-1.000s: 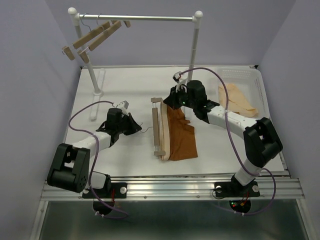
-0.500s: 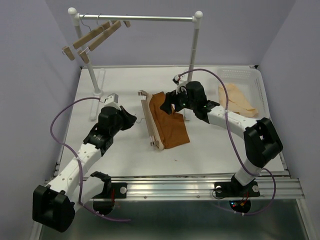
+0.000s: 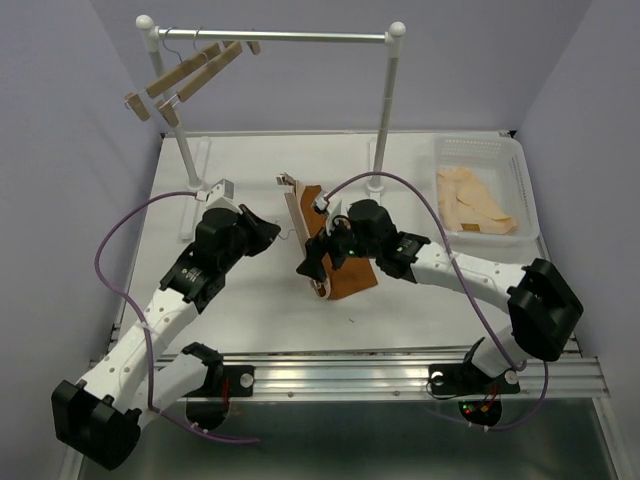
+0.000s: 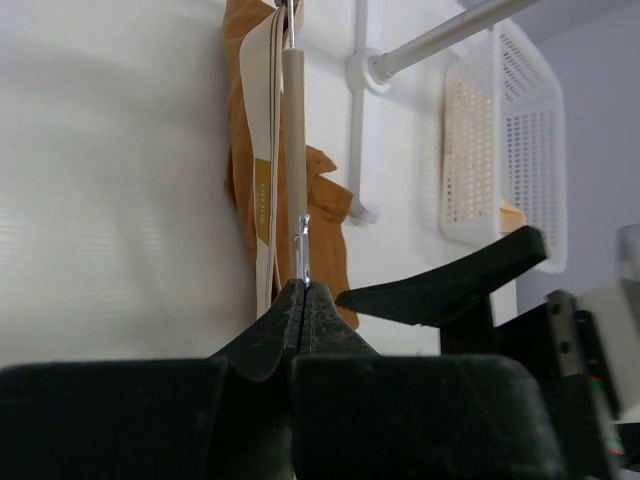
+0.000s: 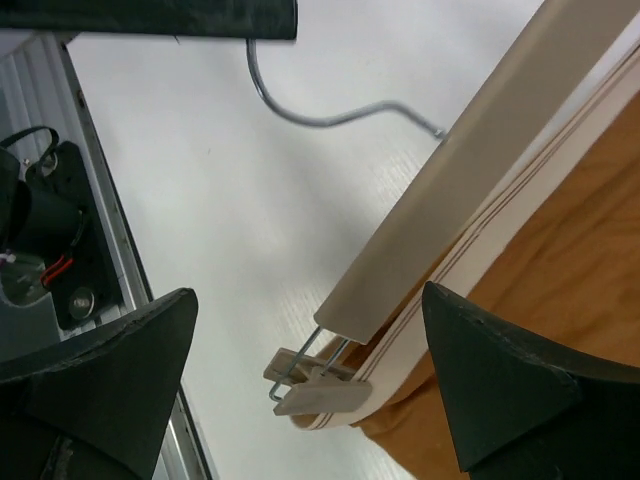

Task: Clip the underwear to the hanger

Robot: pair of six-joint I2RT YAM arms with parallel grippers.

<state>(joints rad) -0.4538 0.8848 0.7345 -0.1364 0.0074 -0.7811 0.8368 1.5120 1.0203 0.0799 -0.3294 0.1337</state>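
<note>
Hanger (image 4: 293,130) hook sits pinched between left jaws.

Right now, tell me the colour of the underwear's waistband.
Pale beige with thin darker stripes; the waistband shows best in the right wrist view.

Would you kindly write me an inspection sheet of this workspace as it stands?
Surface: white table, one dark speck.
Job's things: hanger held up at a tilt; underwear beside it, waistband along the bar.
Clutter: basket holding a cream garment.
Grippers: left claw shut on the hanger's wire hook; right claw open over the near end clip.
Cables: purple cables arching off both arms.
Surroundings: rack with spare hangers; lilac walls.
</note>
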